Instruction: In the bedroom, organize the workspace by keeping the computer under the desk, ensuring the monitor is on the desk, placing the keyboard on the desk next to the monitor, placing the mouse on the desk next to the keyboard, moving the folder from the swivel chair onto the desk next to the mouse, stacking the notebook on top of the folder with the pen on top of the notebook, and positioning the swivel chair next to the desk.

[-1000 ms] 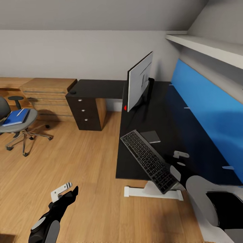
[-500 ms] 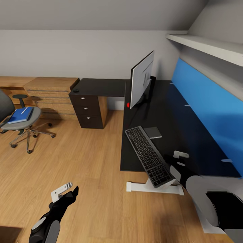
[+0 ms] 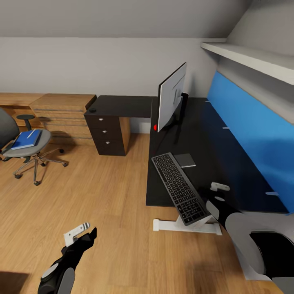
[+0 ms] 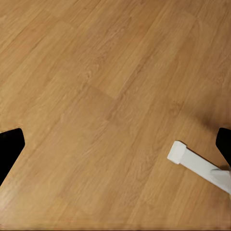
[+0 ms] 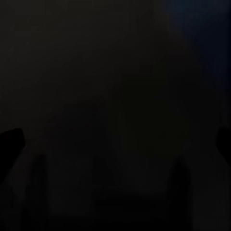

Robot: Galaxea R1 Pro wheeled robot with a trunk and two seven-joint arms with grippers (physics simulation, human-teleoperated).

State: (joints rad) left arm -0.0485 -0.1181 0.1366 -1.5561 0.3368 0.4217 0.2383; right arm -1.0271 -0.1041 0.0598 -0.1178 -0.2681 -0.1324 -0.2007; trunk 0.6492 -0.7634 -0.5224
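The keyboard (image 3: 179,188) overhangs the desk (image 3: 192,134) edge, near the monitor (image 3: 171,97). The right gripper (image 3: 215,192) hovers beside it, seemingly wide apart; the left gripper (image 3: 78,233) hangs wide over the floor. Seat the keyboard fully first.

The counter (image 3: 196,134) has a glossy black top and a white foot (image 3: 185,226), also seen white over honey-brown wood-grain floor (image 4: 96,96) in the left wrist view. On the counter, the monitor (image 3: 171,98) shows a light grey back and a red dot; the keyboard (image 3: 179,188) has dark grey keys; the notebook (image 3: 185,160) is dark grey. Behind the counter runs a bright blue wall panel (image 3: 249,134). Left of the counter, the swivel chair (image 3: 24,149) is grey, carrying a bright blue folder (image 3: 26,139).
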